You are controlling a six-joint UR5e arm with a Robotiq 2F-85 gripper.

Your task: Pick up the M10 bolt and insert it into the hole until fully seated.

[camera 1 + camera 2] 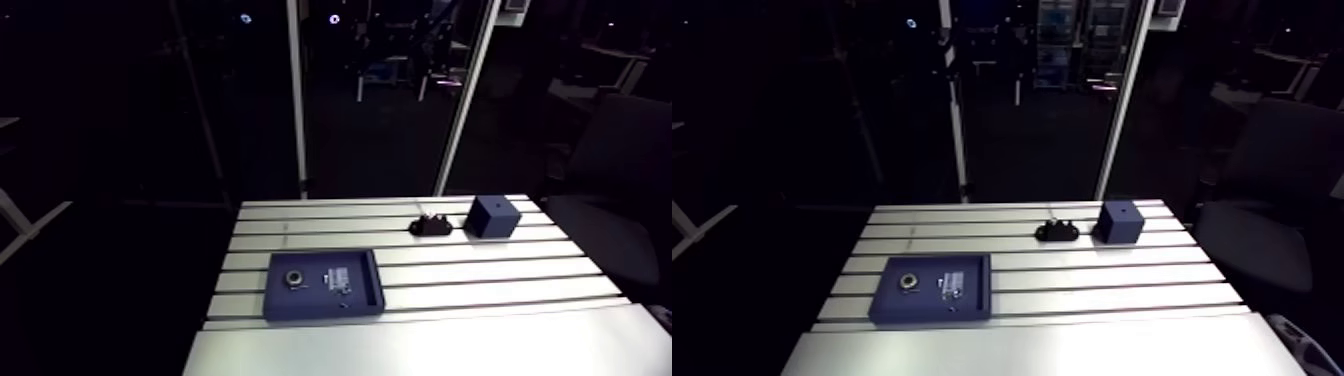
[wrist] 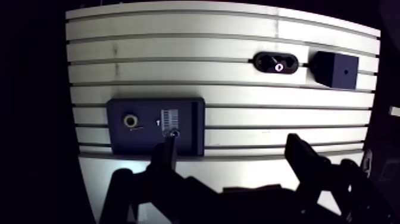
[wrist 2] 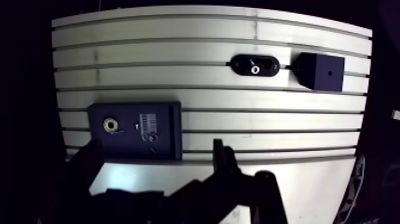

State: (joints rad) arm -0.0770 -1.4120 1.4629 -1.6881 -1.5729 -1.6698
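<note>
Brightly lit table point(image 1: 450, 340), darkness around.

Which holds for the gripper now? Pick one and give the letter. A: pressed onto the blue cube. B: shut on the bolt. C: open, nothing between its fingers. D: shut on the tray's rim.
C: in the wrist view the gripper has its two fingers spread wide apart with nothing held between them, above the table, with the blue tray ahead of it.
</note>
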